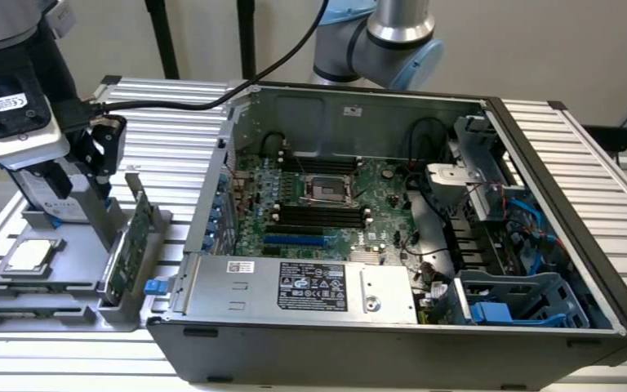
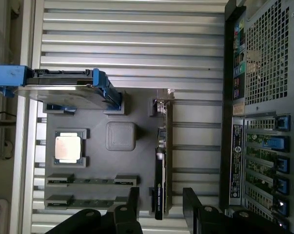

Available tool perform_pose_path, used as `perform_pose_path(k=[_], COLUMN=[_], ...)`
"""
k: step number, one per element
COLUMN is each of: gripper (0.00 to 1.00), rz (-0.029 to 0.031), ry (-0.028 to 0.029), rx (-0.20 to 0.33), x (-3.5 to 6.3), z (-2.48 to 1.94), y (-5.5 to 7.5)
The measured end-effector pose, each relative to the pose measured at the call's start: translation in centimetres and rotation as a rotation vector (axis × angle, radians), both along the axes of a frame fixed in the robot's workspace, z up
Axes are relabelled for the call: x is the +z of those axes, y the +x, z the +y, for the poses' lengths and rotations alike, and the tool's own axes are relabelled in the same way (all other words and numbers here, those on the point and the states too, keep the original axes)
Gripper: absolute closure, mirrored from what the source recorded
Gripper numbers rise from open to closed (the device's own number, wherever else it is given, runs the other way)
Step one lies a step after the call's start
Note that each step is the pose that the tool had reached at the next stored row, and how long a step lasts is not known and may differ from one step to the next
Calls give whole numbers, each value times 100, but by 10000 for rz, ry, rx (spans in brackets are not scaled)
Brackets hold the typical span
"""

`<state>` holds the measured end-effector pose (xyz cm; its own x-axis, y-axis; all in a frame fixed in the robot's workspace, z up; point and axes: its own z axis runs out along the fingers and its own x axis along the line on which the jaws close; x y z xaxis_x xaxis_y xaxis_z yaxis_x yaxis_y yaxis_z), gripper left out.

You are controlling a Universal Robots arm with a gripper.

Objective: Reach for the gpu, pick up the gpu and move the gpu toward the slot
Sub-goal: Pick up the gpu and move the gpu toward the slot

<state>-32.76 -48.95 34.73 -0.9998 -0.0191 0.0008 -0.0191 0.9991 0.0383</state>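
The gpu (image 1: pixel 128 245), a thin green card, stands on edge in a grey fixture (image 1: pixel 68 306) at the exterior view's left, outside the computer case. In the wrist view the gpu (image 2: pixel 160 165) is seen edge-on, with its silver bracket (image 2: pixel 161 105) at the far end. My gripper (image 1: pixel 101 173) hangs above and just behind the card. It (image 2: pixel 161 207) is open, one black finger (image 2: pixel 132 202) on each side of the card's line, holding nothing. A blue slot (image 1: pixel 291 242) lies on the motherboard inside the case.
In the same fixture, a silver hard drive with blue rails (image 2: pixel 64 87) stands upright beside my gripper, and a square processor chip (image 2: pixel 68 148) lies flat. The open case (image 1: pixel 401 245) fills the middle, and its rear wall (image 2: pixel 261 117) is close to the fixture. Ribbed aluminium table (image 2: pixel 132 39) surrounds everything.
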Motion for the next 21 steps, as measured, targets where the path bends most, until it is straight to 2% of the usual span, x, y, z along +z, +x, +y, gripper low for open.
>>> perform_pose_path(k=[16, 21], gripper=[52, 52], rz=[-6, -11], ry=[1, -45], rx=[0, 0], x=[-281, -370], z=[0, 0], y=[1, 1])
